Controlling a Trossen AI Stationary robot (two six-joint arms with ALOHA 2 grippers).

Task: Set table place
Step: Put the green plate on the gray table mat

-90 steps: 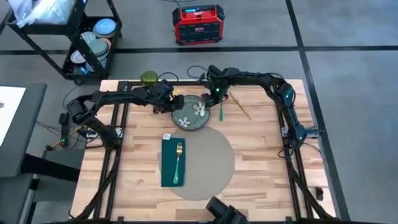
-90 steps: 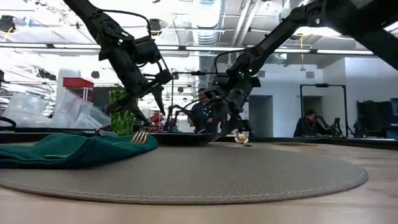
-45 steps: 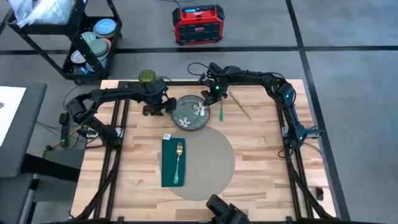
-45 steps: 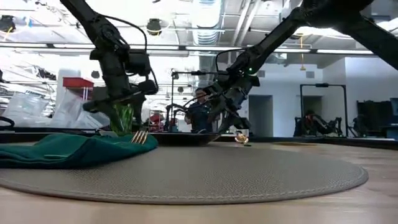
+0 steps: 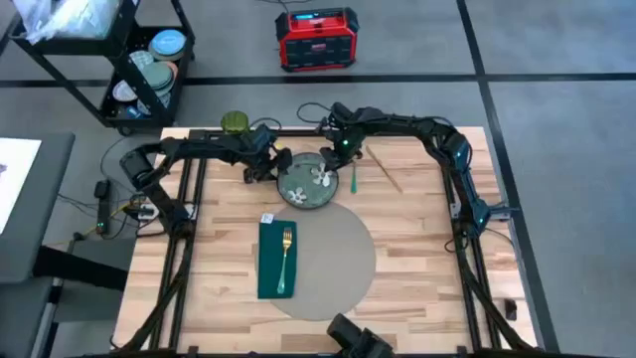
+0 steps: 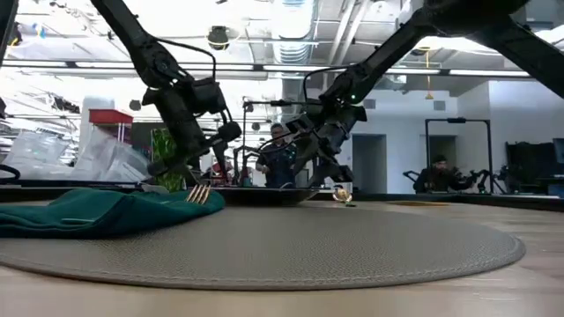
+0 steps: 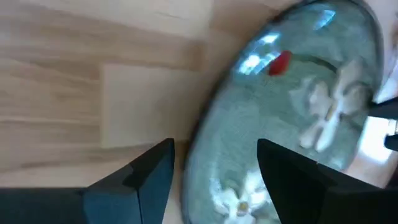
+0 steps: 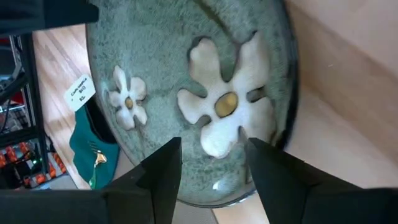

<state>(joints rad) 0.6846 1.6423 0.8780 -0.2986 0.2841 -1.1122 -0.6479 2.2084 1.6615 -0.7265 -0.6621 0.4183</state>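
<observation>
- The large rectangular tabletop of pale, striped butcher-block wood fills the overhead view, framed by a black metal rail
- On it lies the big flat round grey-beige placemat, finely woven by the look of the table-level view, and it sits toward the near middle of the table
- A dark green folded cloth napkin covers the placemat's left part, with a slim gold metal fork lying along it; a small white tag shows at the napkin's far end
- Just beyond the placemat's far edge sits the small round glossy green plate with white flowers; whether its rim overlaps the mat is hard to tell
- The left gripper is at the plate's left rim, fingers spread, with the rim lying in the gap between them in its wrist view
- The right gripper is at the plate's far right rim, fingers also parted over the flower pattern
- From table height the plate is only a thin dark sliver behind the napkin
- A thin green utensil and a slim wooden stick lie right of the plate, too small to name
- A green ribbed cup stands at the far left edge
</observation>
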